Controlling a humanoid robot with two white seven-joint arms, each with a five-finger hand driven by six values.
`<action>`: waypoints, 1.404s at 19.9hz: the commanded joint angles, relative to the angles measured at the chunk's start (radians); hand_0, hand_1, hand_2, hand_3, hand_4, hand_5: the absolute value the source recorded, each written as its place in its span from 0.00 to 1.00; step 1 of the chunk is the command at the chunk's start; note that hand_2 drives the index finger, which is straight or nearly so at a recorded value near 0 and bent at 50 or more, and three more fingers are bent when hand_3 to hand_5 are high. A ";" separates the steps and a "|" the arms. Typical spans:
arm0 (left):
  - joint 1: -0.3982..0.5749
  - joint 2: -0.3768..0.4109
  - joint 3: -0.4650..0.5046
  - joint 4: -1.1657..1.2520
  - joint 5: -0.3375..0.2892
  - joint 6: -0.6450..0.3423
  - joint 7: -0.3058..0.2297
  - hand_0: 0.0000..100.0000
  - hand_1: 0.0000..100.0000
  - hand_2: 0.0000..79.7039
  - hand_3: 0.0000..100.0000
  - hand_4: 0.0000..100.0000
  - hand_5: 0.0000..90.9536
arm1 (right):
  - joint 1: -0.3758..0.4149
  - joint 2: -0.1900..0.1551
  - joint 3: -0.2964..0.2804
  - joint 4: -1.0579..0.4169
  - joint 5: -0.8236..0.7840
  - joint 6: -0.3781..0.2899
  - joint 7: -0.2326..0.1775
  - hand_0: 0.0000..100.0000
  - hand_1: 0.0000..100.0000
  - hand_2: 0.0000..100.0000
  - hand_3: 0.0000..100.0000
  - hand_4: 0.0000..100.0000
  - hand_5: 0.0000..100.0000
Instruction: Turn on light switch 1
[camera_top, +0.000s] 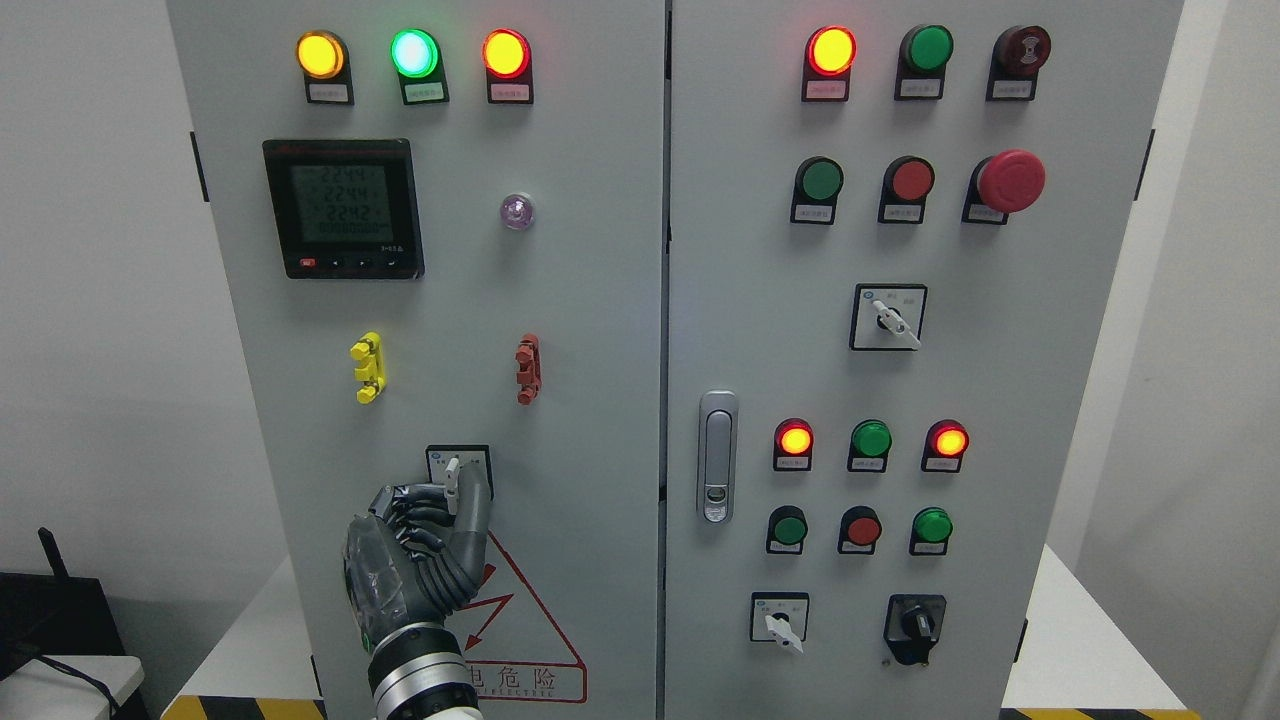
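Observation:
A small rotary switch with a white knob (452, 474) on a black-framed plate sits low on the left door of the grey control cabinet (590, 330). My left hand (452, 494) comes up from the bottom edge and reaches it. The thumb (475, 505) lies on the knob's right side and the curled fingers (415, 505) on its left, so the hand is shut on the knob. The knob points roughly upward. The right arm is out of view.
Above the switch are a yellow clip (367, 367), a red clip (528, 369), a digital meter (343, 208) and three lit lamps (414, 53). The right door carries a handle (717, 456), buttons, lamps and more rotary switches (887, 318). A red warning triangle (520, 620) is beside my wrist.

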 joint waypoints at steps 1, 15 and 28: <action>-0.001 -0.001 0.000 0.000 0.000 0.001 0.000 0.25 0.49 0.69 0.77 0.86 0.86 | 0.000 0.000 0.000 0.000 -0.017 0.001 -0.001 0.12 0.39 0.00 0.00 0.00 0.00; -0.001 -0.001 0.000 0.000 0.001 0.002 -0.003 0.36 0.43 0.71 0.78 0.86 0.86 | 0.000 0.000 0.000 0.000 -0.017 0.001 -0.001 0.12 0.39 0.00 0.00 0.00 0.00; -0.001 -0.001 -0.001 0.000 0.001 0.002 -0.004 0.42 0.37 0.74 0.79 0.87 0.87 | 0.000 0.000 0.000 0.000 -0.017 -0.001 -0.001 0.12 0.39 0.00 0.00 0.00 0.00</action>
